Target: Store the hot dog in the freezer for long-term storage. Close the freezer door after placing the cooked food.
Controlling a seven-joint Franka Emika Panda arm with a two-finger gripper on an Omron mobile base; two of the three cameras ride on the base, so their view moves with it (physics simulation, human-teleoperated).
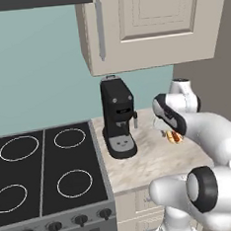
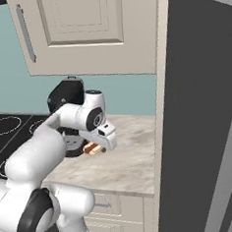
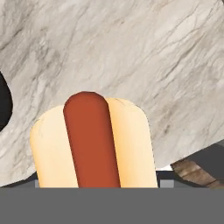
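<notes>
I see the hot dog (image 3: 94, 142) right at my fingers, its long side pointing straight away from them. I cannot tell if they hold it.

The left base view looked forward and down from behind the arm's left side, across the stove (image 1: 43, 173) toward the marble counter (image 1: 156, 158) and coffee machine (image 1: 118, 118). The right base view faced the same counter (image 2: 131, 161) from behind the arm's right, with the grey fridge side (image 2: 203, 131) close on its right. Both shared the counter, the coffee machine (image 2: 66, 95) and the wall cabinet (image 1: 149, 25). The hand view looked down very near the hot dog (image 3: 92, 140), with counter (image 3: 131, 52) beyond.
</notes>
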